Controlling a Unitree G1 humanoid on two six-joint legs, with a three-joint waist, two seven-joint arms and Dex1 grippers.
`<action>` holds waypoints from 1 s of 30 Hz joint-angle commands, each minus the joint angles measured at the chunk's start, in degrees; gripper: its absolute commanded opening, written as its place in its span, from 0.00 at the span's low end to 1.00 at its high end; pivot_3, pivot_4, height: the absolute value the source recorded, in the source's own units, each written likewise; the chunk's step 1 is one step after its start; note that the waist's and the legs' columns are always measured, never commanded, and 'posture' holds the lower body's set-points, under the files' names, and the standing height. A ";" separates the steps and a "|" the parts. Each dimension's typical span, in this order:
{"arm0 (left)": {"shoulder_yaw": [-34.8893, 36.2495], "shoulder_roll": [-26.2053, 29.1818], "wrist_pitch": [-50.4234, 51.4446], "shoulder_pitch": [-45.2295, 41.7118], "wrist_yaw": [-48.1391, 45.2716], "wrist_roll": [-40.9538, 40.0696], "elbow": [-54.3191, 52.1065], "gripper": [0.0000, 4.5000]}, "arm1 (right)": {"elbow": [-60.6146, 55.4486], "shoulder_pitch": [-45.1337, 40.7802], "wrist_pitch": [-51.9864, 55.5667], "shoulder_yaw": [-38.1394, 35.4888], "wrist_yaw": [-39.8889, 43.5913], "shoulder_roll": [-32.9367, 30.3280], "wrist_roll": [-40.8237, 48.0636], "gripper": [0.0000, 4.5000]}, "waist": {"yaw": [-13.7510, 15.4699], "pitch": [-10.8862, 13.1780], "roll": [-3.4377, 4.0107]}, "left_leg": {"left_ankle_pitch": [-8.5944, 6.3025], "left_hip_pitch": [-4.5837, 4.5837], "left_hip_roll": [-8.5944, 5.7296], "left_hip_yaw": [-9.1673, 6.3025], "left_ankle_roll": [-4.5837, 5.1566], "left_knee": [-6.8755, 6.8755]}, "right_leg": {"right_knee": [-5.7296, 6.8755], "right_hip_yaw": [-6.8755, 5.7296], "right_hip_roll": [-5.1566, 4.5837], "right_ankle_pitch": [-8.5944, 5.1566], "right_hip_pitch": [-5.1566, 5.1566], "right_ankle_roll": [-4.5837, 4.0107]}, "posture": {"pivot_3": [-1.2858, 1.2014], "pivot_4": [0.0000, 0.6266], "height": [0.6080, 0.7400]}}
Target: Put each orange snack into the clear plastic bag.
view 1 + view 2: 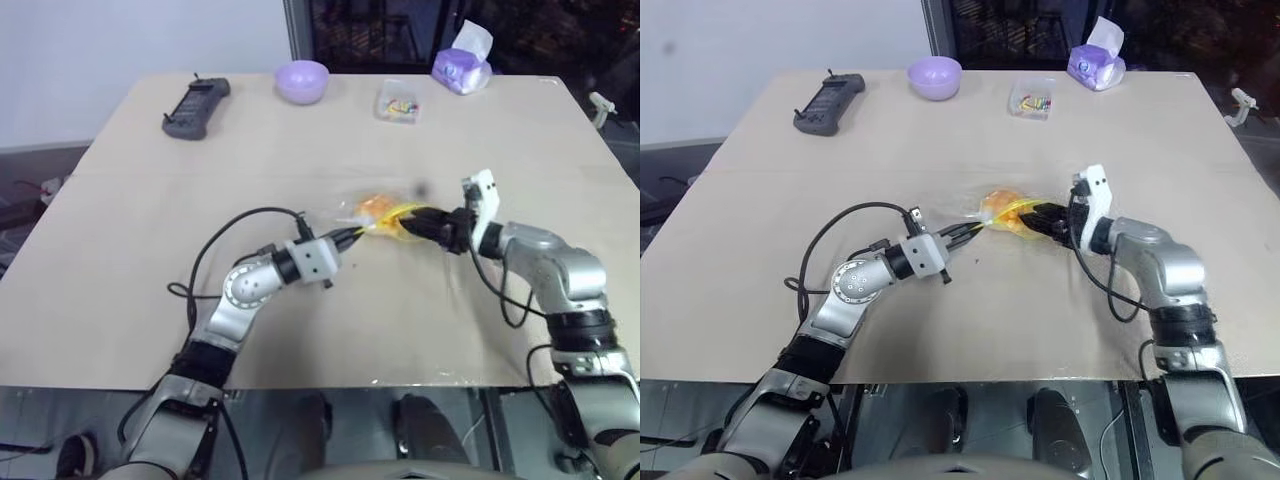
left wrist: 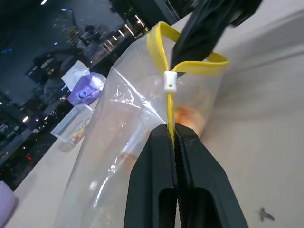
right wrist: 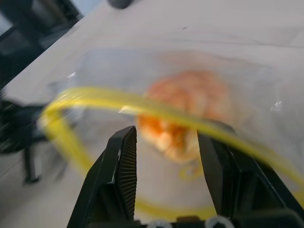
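You are working over a wide, pale table (image 1: 150,300) with both arms meeting near its middle. Your left gripper (image 2: 173,135) is pinching the yellow zip strip (image 2: 169,107) of the clear plastic bag (image 2: 118,142) between tightly closed fingers, with the bag resting on the tabletop. Your right gripper (image 3: 166,142) is standing with its fingers apart at the bag's open mouth, one finger (image 3: 223,161) behind the yellow strip, gripping nothing. The orange snack (image 3: 190,109) is sitting inside the bag, seen through the plastic just beyond the right fingers. Along the far edge are resting a dark handset (image 1: 195,107), a lilac bowl (image 1: 302,80), a purple tissue pack (image 1: 462,65) and a small clear box (image 1: 397,102).
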 commanded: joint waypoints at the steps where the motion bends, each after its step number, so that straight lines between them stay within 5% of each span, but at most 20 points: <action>1: 1.25 0.00 0.16 -1.24 1.29 -0.17 -0.22 0.00 | -8.50 3.50 -1.51 -2.46 5.74 -4.94 2.99 0.49 | 0.04 0.00 0.00 | 0.00 0.00 0.00 0.00 0.00 0.00 | 0.00 0.00 0.00 0.00 0.00 0.00 | 0.52 0.24 1.00; 8: 1.51 -0.25 0.41 -1.56 1.36 -0.98 0.09 0.00 | -8.66 10.08 -18.00 -0.98 7.52 -16.03 -9.57 0.49 | -0.01 0.00 -0.01 | 0.00 0.04 0.02 0.04 0.00 0.02 | 0.02 0.02 0.01 -0.01 0.02 0.02 | 0.52 0.24 1.00; 15: 1.17 -0.83 0.47 -1.36 1.09 -1.35 0.25 0.00 | 6.71 3.81 -38.50 9.19 -4.11 -12.93 -31.19 0.49 | -0.34 0.00 -0.01 | 0.01 0.11 0.03 0.10 -0.01 0.03 | 0.07 0.08 0.03 0.00 0.01 0.02 | 0.52 0.24 1.00; 28: 0.95 -0.74 0.31 -0.21 1.61 -0.40 -0.75 0.00 | 16.34 -3.45 -50.18 10.60 -3.34 -8.49 -35.08 0.49 | 0.09 0.02 0.02 | 0.01 0.05 -0.01 0.08 -0.01 0.03 | 0.00 0.07 -0.02 0.00 0.01 0.01 | 0.52 0.24 1.00; 30: 0.97 -0.74 0.32 -0.01 1.79 -0.28 -0.87 0.00 | 15.76 -2.91 -51.33 10.66 -1.89 -8.79 -34.85 0.32 | 0.03 0.02 0.02 | 0.01 0.05 -0.01 0.09 -0.01 0.03 | 0.00 0.08 -0.02 0.00 0.01 0.01 | 0.52 0.24 1.00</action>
